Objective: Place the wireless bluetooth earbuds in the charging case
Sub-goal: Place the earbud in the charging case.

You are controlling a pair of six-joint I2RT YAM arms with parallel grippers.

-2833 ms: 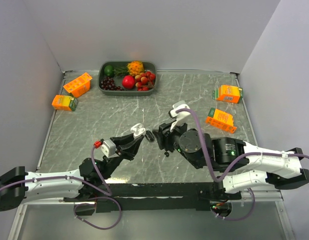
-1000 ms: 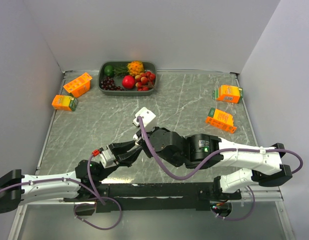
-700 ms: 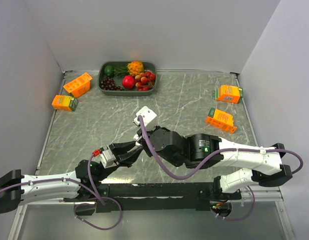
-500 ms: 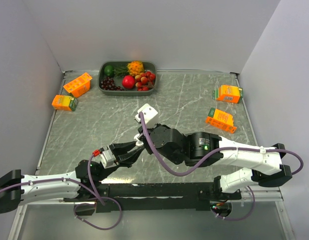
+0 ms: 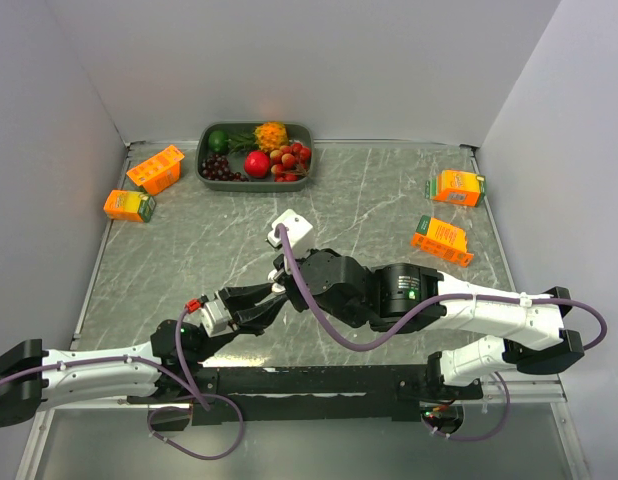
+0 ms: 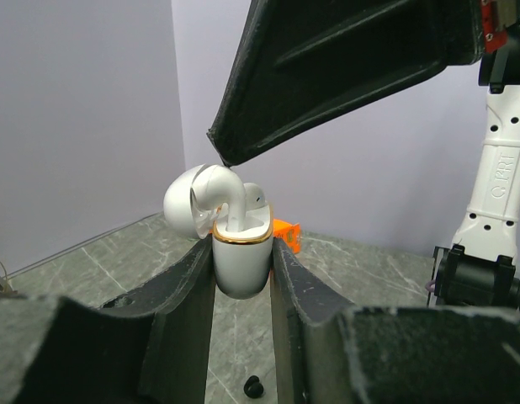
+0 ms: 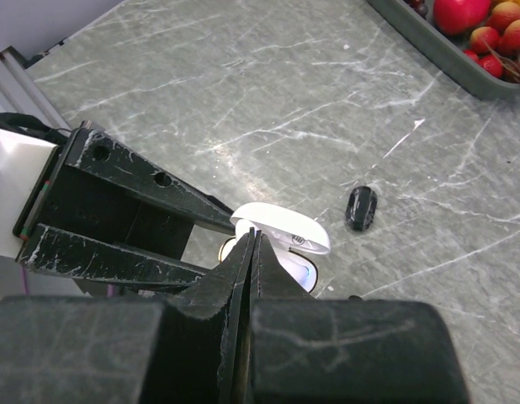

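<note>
Earbud (image 6: 230, 195) stands in case (image 6: 241, 271) clamped by left pincer (image 6: 241, 252), under right pincer (image 6: 226, 156).

This is a robot test cell in a lab. A grey marble-look table (image 5: 389, 190) is boxed in by plain pale walls (image 5: 319, 60) at 9, 12 and 3 o'clock, like a booth. Two white-and-black robot arms, one on the left (image 5: 99, 365) and one on the right (image 5: 489, 310), sit on a black rail (image 5: 319, 380) at 6 o'clock, trailing purple cables (image 5: 199, 400). The rest looks like staged props: a grey tray (image 5: 202, 165) of fruit at 11 o'clock, two orange cartons (image 5: 155, 168) at 10 o'clock and two more (image 5: 458, 186) at 2 o'clock, lying at odd angles
</note>
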